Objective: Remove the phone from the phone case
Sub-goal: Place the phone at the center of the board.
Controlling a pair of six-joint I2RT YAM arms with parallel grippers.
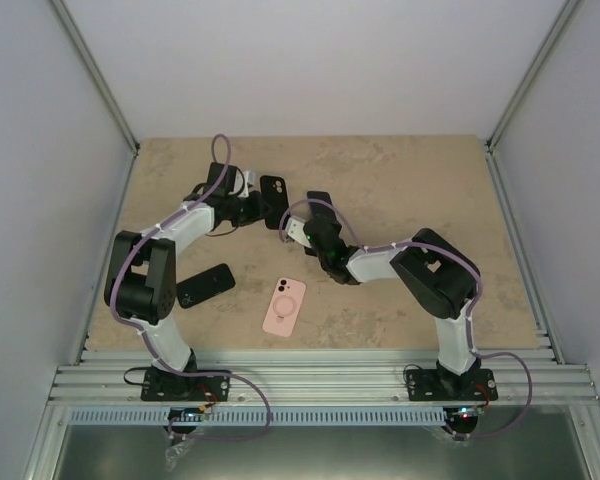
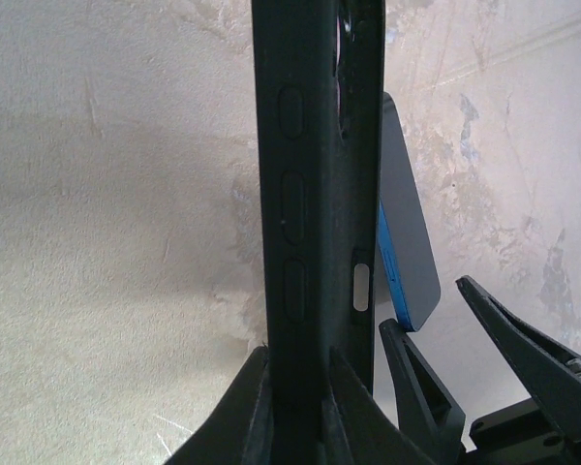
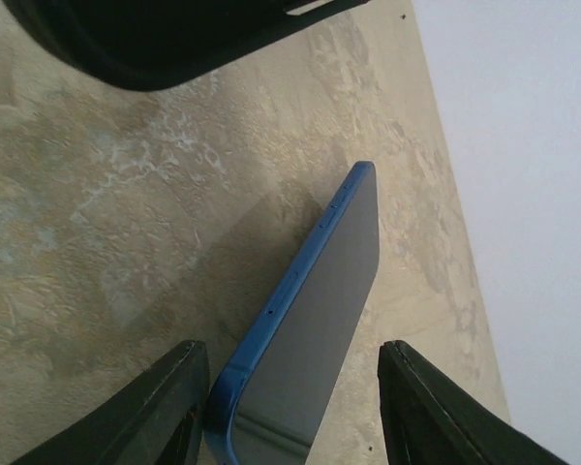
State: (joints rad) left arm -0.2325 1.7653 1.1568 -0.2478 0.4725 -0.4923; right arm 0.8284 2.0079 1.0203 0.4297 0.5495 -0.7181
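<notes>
My left gripper (image 2: 298,407) is shut on the lower end of the black phone case (image 2: 315,194), holding it upright and edge-on; from above the case (image 1: 273,188) sits at the back of the table. The blue-edged phone (image 3: 320,300) with a dark screen is outside the case and stands tilted between the fingers of my right gripper (image 3: 290,387). The right jaws are open: the phone's corner is close to the left finger, and a clear gap separates it from the right one. In the left wrist view the phone (image 2: 407,252) leans just right of the case.
A pink phone case (image 1: 284,306) with a ring on its back lies near the front middle of the table. A flat black phone-shaped object (image 1: 205,285) lies by the left arm. The two arms (image 1: 310,215) meet at the back centre.
</notes>
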